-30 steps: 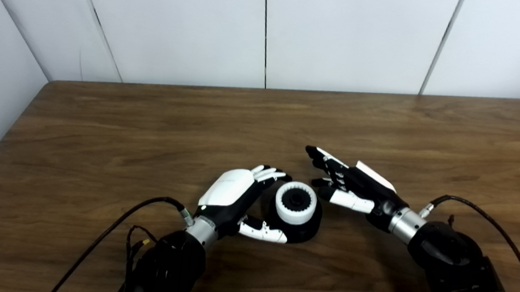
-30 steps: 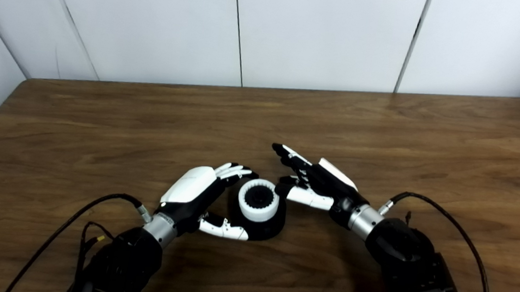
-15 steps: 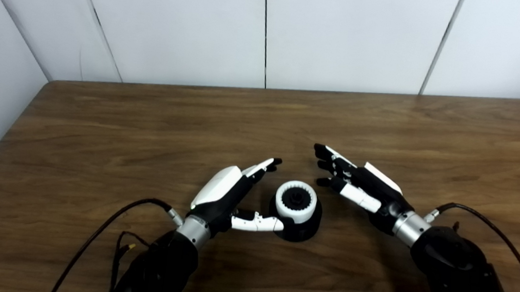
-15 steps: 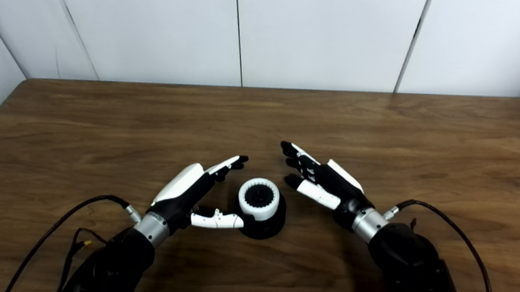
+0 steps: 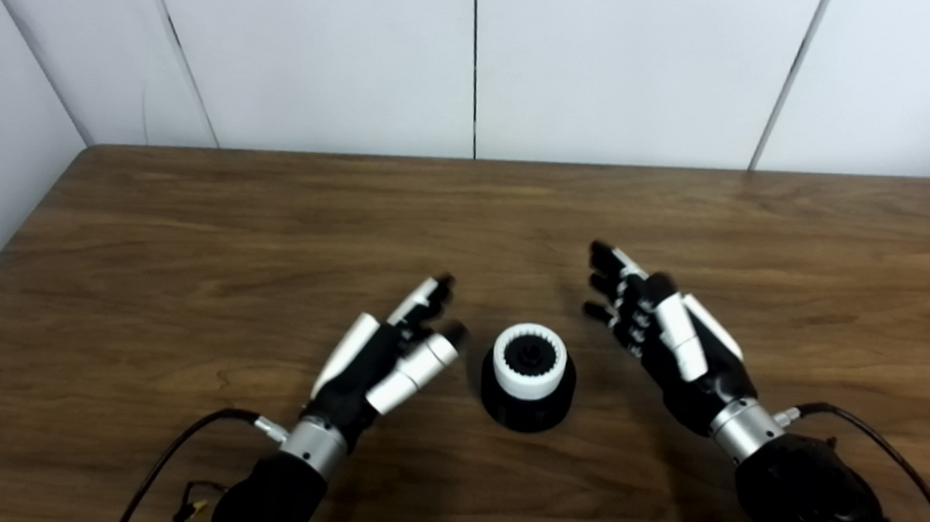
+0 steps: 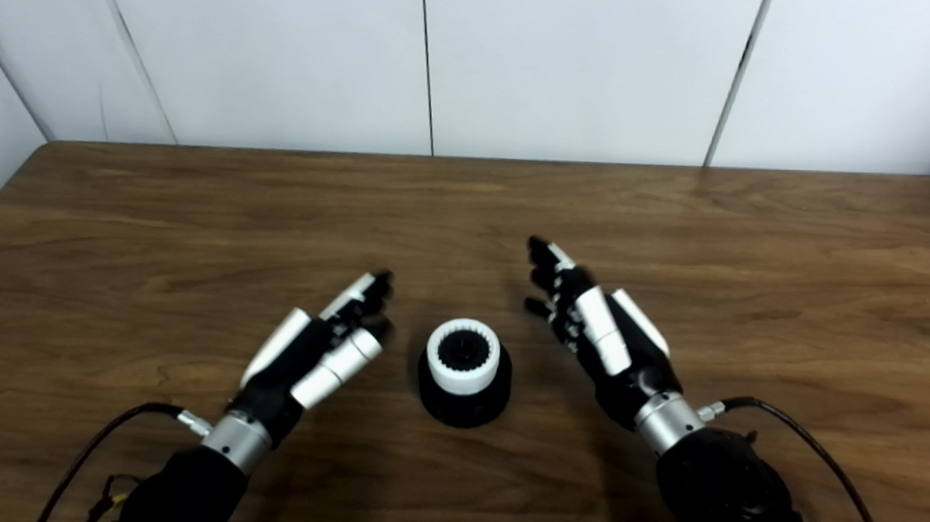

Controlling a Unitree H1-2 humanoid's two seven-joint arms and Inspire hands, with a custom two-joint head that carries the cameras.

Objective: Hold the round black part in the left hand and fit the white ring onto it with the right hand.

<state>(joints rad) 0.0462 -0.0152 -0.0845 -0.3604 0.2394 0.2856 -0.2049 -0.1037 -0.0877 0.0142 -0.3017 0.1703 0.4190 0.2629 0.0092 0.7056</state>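
Two robot hands of yours, left robot hand and right robot hand, both released, flanking the toothed white plastic ring seated on the round black part, brown wooden bench.

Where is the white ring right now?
The white ring sits on the black part on the table, between the open left hand and right hand, touching neither.

Even, soft overhead light, faint shadows on the table, slightly soft focus.

A lab: bare wooden table against plain white panel walls.
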